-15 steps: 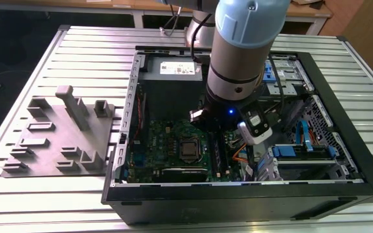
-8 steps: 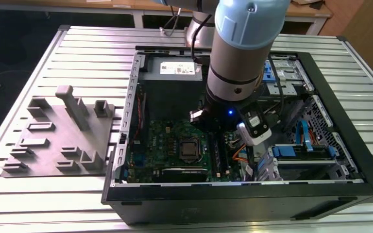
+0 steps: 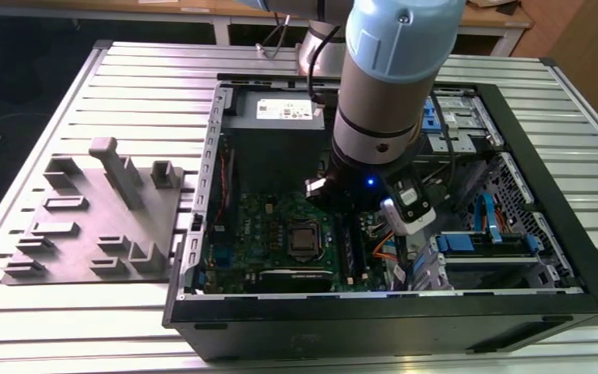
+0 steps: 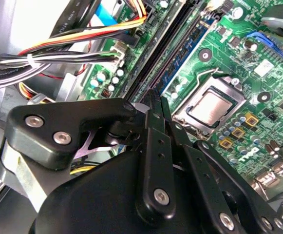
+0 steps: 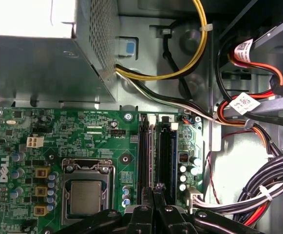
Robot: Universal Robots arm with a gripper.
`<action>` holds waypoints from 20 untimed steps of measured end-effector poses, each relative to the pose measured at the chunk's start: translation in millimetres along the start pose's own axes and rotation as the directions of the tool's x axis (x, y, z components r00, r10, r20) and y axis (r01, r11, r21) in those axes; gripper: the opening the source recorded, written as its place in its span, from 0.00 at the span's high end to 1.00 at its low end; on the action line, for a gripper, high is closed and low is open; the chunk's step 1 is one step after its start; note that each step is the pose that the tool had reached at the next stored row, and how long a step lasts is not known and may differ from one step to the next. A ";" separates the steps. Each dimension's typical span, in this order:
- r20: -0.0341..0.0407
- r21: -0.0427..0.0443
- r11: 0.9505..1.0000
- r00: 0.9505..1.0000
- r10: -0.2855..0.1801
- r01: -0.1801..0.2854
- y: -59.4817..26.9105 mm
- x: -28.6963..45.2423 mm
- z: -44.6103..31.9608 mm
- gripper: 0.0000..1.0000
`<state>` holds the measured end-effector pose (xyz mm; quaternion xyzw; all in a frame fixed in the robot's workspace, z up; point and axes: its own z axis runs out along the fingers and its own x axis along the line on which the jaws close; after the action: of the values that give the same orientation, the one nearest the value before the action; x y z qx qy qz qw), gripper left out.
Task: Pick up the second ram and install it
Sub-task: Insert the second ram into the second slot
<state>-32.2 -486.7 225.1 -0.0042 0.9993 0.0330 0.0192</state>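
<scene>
Open black computer case (image 3: 382, 331) laid flat on a slatted metal tabletop (image 3: 122, 78) and entered from above by the pale blue and silver robot arm (image 3: 388, 86). In the first wrist view the second ram (image 5: 154, 156), a long, narrow, flat circuit-board stick, is seen edge-on as a thin pale line. It stands among the long black plastic slot rails (image 5: 144, 156) of the green motherboard (image 5: 97, 129), near the square silver processor (image 5: 85, 197). Its faces are turned away, so its colour and chips cannot be made out.

The black claw (image 5: 154, 191) is shown with its two fingers (image 4: 152, 105) drawn together over the near end of the stick. They appear to be clamped on it, though the contact itself is masked by the claw's own black linkage, which also cuts off the stick's near end. In the exterior view the claw and the stick are covered by the arm's wrist. A grey moulded fixture block (image 3: 102, 226) is set on the tabletop just beside the case, at the exterior view's left.
</scene>
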 end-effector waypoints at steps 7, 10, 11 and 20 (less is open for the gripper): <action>0.000 0.000 1.000 1.000 0.000 0.000 0.0 0.7 0.7 0.91; 0.000 0.000 1.000 1.000 0.000 0.000 -0.1 0.8 1.6 0.91; 0.000 0.000 1.000 1.000 0.000 0.000 -0.1 0.8 1.7 0.91; 0.000 -0.001 1.000 1.000 0.000 0.000 -0.4 1.4 2.3 0.91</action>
<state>-33.6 -486.9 222.7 -0.0041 0.9993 0.0333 0.0193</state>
